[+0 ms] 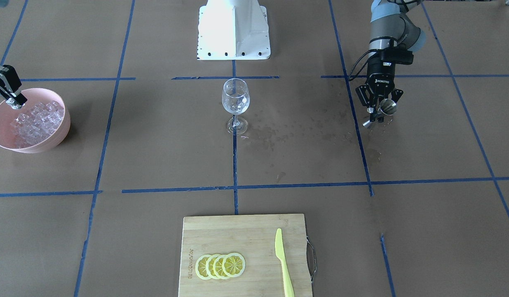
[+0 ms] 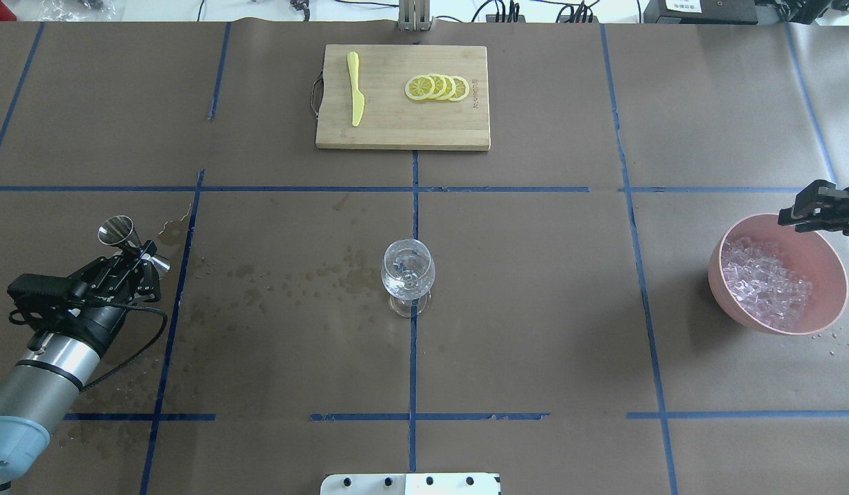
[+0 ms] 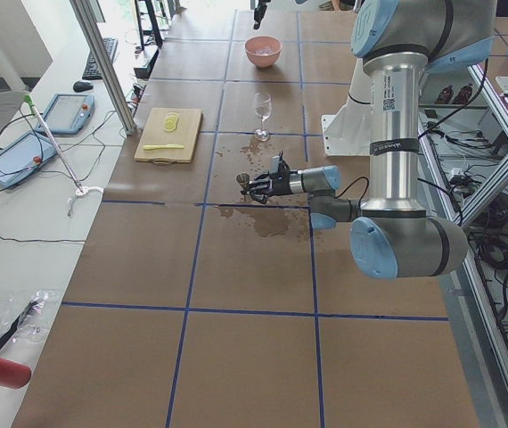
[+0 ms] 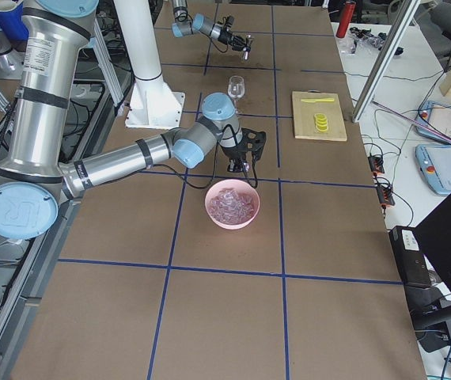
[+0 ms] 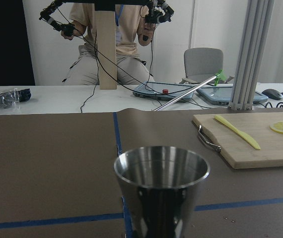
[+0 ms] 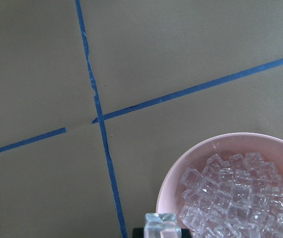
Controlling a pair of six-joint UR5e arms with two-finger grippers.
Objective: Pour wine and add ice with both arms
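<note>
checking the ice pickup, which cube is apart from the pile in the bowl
The lone cube at the right wrist view's bottom edge, by the pink bowl's rim; the other cubes lie heaped inside it.

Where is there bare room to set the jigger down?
Dry bare paper lies between the wine glass and the pink bowl, and between glass and cutting board. Crowded: the bowl, right gripper at its rim. Droplets spot the paper between glass and left gripper.

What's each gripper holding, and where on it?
Left gripper clamps the jigger at its narrow waist. Right gripper pinches one ice cube over the pink bowl's rim; contact faces unseen.
</note>
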